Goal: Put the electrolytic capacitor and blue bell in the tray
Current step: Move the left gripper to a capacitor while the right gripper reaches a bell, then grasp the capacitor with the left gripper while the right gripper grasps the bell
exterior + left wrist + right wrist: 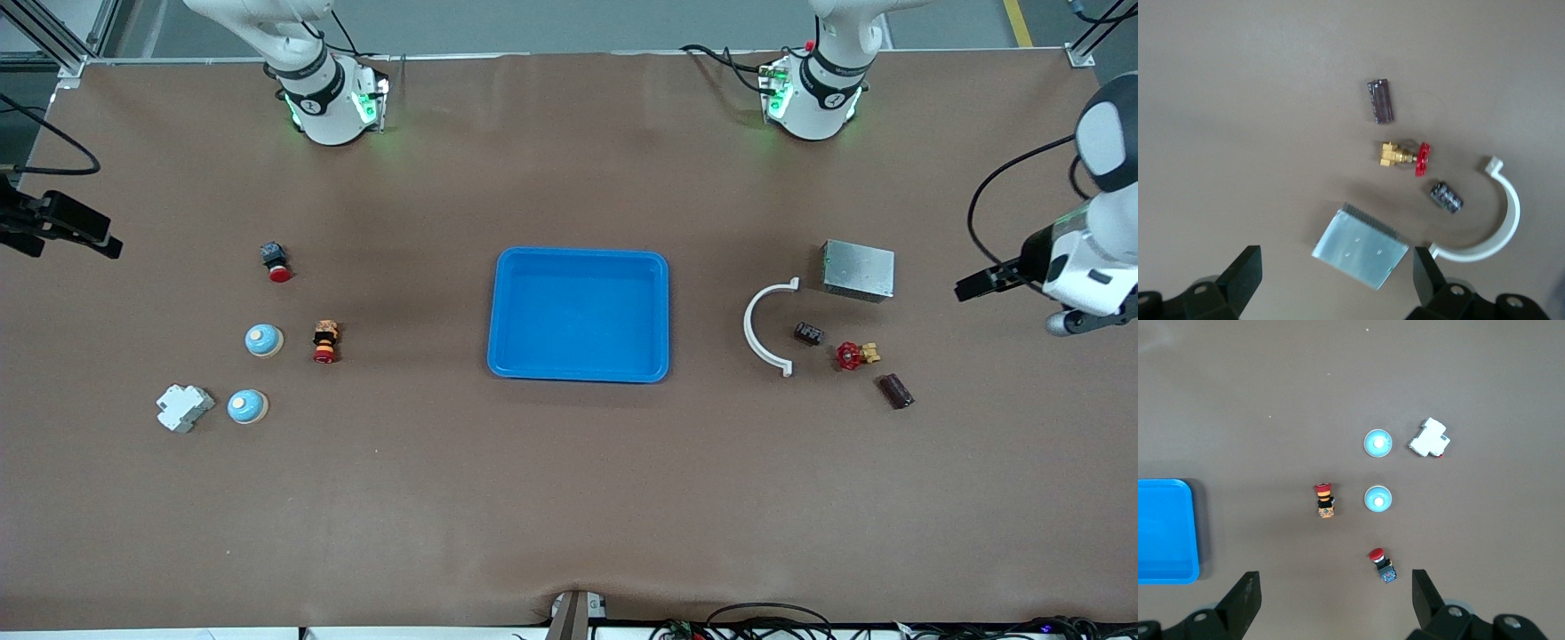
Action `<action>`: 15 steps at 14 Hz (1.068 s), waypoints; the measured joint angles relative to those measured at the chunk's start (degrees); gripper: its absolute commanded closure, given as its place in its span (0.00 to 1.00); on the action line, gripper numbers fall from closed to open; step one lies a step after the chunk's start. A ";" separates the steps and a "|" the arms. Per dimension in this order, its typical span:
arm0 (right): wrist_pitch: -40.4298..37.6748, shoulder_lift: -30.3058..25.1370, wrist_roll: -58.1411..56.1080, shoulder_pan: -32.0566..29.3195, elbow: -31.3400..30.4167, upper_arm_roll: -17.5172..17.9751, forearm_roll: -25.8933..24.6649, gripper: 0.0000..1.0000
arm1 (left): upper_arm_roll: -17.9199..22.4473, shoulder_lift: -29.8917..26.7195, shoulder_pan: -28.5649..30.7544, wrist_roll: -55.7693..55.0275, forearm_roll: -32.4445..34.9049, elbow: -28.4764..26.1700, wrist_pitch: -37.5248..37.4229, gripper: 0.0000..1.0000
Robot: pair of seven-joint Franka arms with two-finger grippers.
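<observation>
The bright-blue tray (578, 316) lies mid-table with nothing in it; its corner shows in the right wrist view (1165, 533). Two blue bells (264, 340) (247, 406) stand toward the right arm's end, also seen as bells (1377, 499) (1377, 443). A long brown electrolytic capacitor (896, 391) (1381, 101) and a short black one (809, 333) (1446, 197) lie toward the left arm's end. My left gripper (978, 286) (1337, 257) hangs open high over the grey box. My right gripper (89, 236) (1335, 580) hangs open high over the table near the push button.
A grey metal box (858, 269), a white curved clamp (766, 329) and a red-handled brass valve (855, 355) lie by the capacitors. A white breaker (184, 407), a red push button (276, 261) and a red-and-yellow stop button (325, 342) lie near the bells.
</observation>
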 measured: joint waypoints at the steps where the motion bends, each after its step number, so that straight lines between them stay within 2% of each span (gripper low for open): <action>1: 1.20 -0.03 -0.01 -0.26 -1.49 0.00 0.05 0.00 | -0.05 1.38 -0.23 -2.09 0.00 -1.32 3.25 0.00; 3: 4.99 -0.30 -0.23 -0.31 -6.22 0.03 0.09 0.00 | -0.05 4.55 -0.22 -5.50 0.00 -4.01 11.39 0.01; 5: 10.68 -1.18 -1.65 -0.41 -12.74 0.02 0.09 0.00 | -0.01 7.99 -0.13 -10.16 0.00 -5.97 18.56 0.12; 10: 28.88 -4.08 -4.86 -1.71 -31.29 -0.09 0.09 0.00 | 0.01 16.28 -0.20 -12.76 0.07 -6.23 31.51 0.17; 13: 39.60 -4.27 -5.08 -2.02 -40.07 -0.21 0.09 0.00 | 0.05 20.30 -0.10 -12.75 2.79 -4.79 35.00 0.21; 15: 43.15 -3.97 -5.31 -2.12 -43.33 -0.25 0.09 0.00 | 0.07 22.60 -0.01 -12.75 3.96 -2.85 35.51 0.21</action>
